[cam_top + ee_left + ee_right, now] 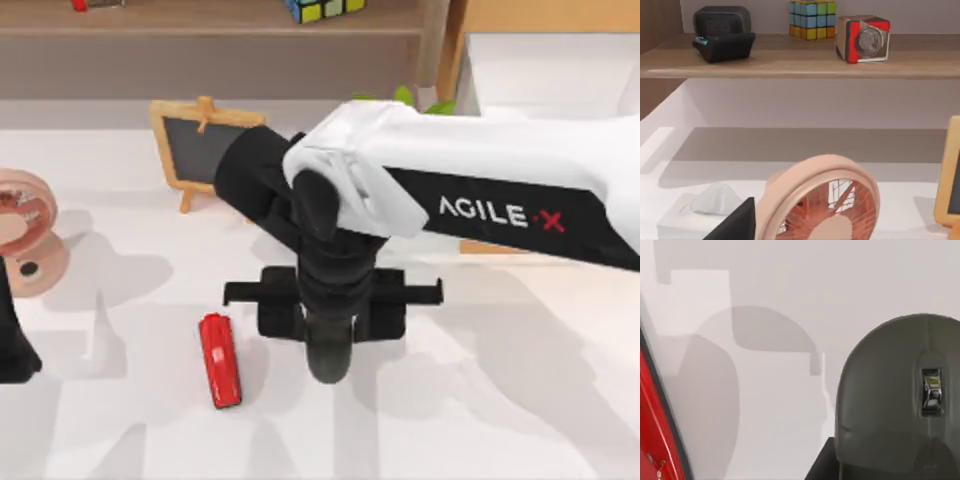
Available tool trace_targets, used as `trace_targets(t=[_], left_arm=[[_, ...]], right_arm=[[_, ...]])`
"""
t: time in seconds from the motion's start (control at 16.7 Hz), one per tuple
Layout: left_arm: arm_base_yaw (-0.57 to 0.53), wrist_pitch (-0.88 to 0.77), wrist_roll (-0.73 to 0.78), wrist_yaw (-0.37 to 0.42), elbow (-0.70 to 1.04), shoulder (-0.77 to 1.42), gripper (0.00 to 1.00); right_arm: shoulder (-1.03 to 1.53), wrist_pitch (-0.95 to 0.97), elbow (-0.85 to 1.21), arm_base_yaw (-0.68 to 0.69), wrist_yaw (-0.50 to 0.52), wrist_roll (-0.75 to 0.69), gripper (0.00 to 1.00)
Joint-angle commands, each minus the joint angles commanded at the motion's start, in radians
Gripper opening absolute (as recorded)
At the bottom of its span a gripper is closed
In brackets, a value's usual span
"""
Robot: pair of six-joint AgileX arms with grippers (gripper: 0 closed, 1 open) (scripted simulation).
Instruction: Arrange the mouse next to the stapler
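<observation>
Near the table's middle, the right gripper (330, 325) hangs over the mouse (328, 355), just right of the stapler (220, 360); its grasp I cannot tell. Placement seems in hand; next probably release and lift.

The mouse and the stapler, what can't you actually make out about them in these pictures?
- Mouse: in the top view the right arm covers most of it; cut off by the edge in the right wrist view.
- Right gripper: whether its jaws clamp the mouse is hidden by the wrist.
- Stapler: the right wrist view cuts it to a red sliver.
</observation>
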Motion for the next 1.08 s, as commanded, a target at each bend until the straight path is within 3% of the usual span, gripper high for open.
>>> trace_targets(t=[1.08], left_arm=[[0.0, 0.0, 0.0, 0.0, 0.0, 0.0, 1.0]], right_arm=[[-0.018, 0.025, 0.018, -0.002, 0.001, 0.002, 0.0]])
